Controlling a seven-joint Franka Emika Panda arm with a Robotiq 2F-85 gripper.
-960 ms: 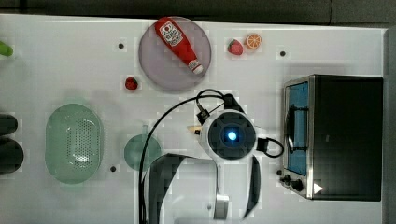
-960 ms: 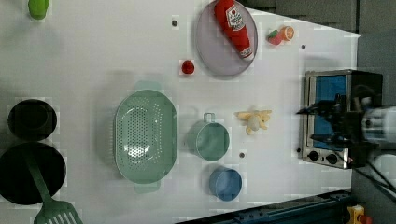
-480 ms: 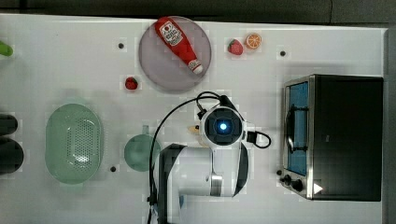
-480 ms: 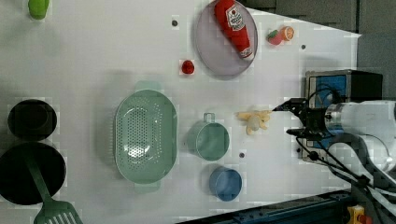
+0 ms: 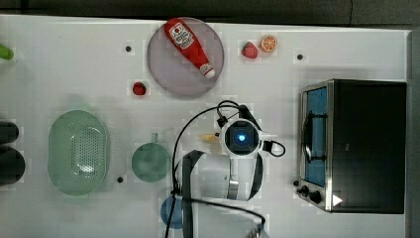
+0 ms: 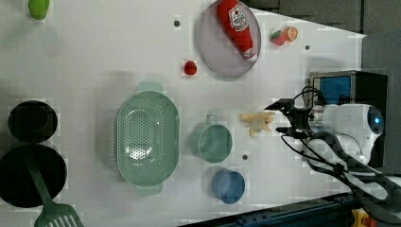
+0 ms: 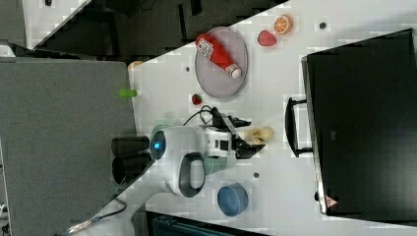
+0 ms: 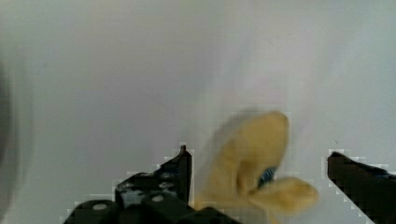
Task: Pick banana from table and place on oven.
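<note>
The pale yellow banana [image 6: 257, 122] lies on the white table [image 6: 94, 56], between the green cup and the oven [image 6: 340, 87]. My gripper [image 6: 280, 117] is open, just at the banana's oven-side end in the left view. In the wrist view the banana [image 8: 252, 168] sits between the two black fingers [image 8: 170, 175], which stand apart from it. In the right view the banana [image 7: 260, 133] is at the gripper [image 7: 250, 134] tips. In the top view my wrist covers most of the banana [image 5: 209, 138]. The oven [image 5: 364, 146] stands at the top view's right, door shut.
A ketchup bottle [image 5: 190, 47] lies on a grey plate [image 5: 168, 74]. A strawberry [image 5: 249, 50] and orange slice [image 5: 269, 43] sit behind. A green cup [image 5: 150, 161], blue bowl [image 6: 228, 186], green colander [image 5: 78, 152], small red fruit [image 5: 139, 89] and black pots [image 6: 30, 120] lie toward the top view's left.
The arm has come down toward the banana, and the open fingers now reach its end. The banana has not moved.
</note>
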